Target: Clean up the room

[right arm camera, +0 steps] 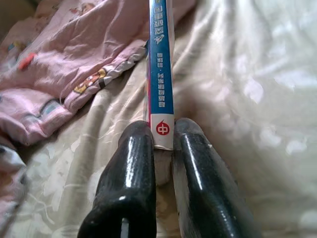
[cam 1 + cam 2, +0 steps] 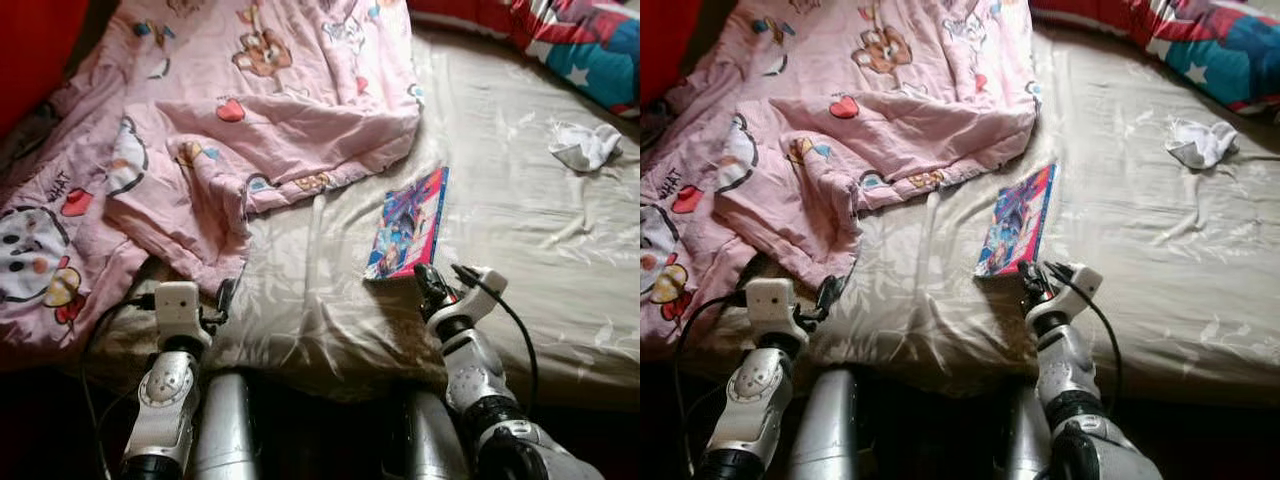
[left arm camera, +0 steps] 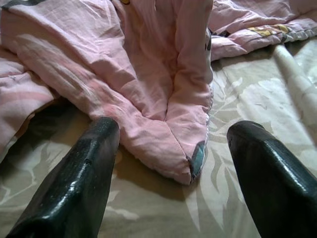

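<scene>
So the right end effector (image 1: 163, 148) is clamped on the near edge of a thin book (image 2: 408, 222), pads either side of the spine end; the book is held tilted over the beige bed sheet (image 2: 520, 230) around the middle of the bed, roughly 12 o'clock from that wrist, with the pink cartoon blanket (image 2: 230, 120) off at about 10 o'clock from it. The left end effector (image 3: 173, 163) is spread wide open with nothing in it, pointed at a folded corner of the blanket; not touching it as far as I can see.

Handling-wise, my guess: the book looks light and thin, glossy cover so probably a bit slippery, and floppy enough to sag if lifted by one end only; pinching across the spine edge seems the sensible spot since that's the stiffest part. The blanket is soft and bulky; grab a corner or hem and expect it to drag. A small crumpled white cloth (image 2: 585, 145) sits at about 2 o'clock from the book, well apart; soft, trivial to pinch.

Writing: the spine is blue with white characters I can't make out properly, plus a red round logo on white at the bottom; the blanket has "WHAT" printed near its left edge.
</scene>
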Controlling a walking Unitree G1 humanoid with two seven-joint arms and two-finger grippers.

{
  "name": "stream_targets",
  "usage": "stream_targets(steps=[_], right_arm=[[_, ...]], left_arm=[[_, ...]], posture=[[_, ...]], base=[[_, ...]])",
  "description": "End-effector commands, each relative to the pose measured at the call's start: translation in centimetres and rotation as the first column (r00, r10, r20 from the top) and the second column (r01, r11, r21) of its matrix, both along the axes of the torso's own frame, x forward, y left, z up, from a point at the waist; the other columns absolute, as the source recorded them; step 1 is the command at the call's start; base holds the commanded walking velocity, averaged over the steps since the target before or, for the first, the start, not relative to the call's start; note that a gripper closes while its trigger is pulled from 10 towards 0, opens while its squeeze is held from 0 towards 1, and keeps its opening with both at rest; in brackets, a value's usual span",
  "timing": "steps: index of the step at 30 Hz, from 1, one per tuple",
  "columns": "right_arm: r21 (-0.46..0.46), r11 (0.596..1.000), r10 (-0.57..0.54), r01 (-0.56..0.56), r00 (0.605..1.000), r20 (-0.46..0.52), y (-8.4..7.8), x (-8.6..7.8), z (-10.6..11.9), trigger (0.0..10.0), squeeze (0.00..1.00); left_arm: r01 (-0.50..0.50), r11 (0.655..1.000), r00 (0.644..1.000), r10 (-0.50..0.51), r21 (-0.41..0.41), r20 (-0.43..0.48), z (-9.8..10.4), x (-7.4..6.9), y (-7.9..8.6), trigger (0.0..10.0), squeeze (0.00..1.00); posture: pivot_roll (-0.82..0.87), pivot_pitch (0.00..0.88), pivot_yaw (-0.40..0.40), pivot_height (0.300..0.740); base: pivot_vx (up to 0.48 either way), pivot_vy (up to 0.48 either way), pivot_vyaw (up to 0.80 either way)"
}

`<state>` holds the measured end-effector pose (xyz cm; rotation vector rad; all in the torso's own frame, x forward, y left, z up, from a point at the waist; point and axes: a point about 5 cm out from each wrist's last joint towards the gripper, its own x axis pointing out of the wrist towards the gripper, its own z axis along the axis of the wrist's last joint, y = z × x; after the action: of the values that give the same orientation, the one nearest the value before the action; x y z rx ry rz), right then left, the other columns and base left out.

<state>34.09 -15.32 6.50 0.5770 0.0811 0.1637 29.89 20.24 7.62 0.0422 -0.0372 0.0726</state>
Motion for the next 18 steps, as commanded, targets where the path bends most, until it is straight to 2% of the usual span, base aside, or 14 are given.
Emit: stream_targets(steps=[1, 6, 7, 12, 18], right_arm=[[-0.085, 0.996, -0.03, 0.034, 0.998, 0.05, -0.7, 0.0, 0.6, 10.0, 0.0], [-0.273, 0.96, -0.023, 0.056, 0.992, 0.123, -1.1, -0.2, 1.5, 10.0, 0.0], [-0.367, 0.927, -0.018, 0.072, 0.989, 0.147, -1.5, -0.6, 1.5, 10.0, 0.0], [-0.367, 0.925, -0.046, 0.095, 0.989, 0.14, -2.1, -1.2, 1.0, 10.0, 0.0], [-0.38, 0.92, -0.057, 0.096, 0.992, 0.113, -2.0, -1.4, 0.4, 10.0, 0.0]], left_arm=[[0.004, 1.0, 1.0, -0.003, 0.008, -0.022, -0.7, -0.4, 0.0, 10.0, 0.0], [-0.003, 1.0, 0.999, 0.003, -0.006, -0.033, -1.2, -0.8, 0.1, 10.0, 0.0], [-0.02, 0.999, 0.999, 0.02, -0.025, -0.036, -1.6, -1.1, 0.3, 10.0, 0.0], [-0.03, 0.999, 0.999, 0.029, -0.042, -0.036, -1.9, -1.3, 0.2, 10.0, 0.0], [-0.028, 0.998, 0.999, 0.026, -0.049, -0.039, -2.1, -1.4, -0.1, 10.0, 0.0]], posture=[[0.13, 0.142, -0.069, 0.586], [0.11, 0.135, -0.074, 0.586], [0.1, 0.138, -0.079, 0.586], [0.1, 0.143, -0.085, 0.621], [0.1, 0.144, -0.091, 0.656]], base=[[0.0, 0.0, 0.0], [0.0, 0.0, 0.0], [0.0, 0.0, 0.0], [0.0, 0.0, 0.0], [0.0, 0.0, 0.0]])
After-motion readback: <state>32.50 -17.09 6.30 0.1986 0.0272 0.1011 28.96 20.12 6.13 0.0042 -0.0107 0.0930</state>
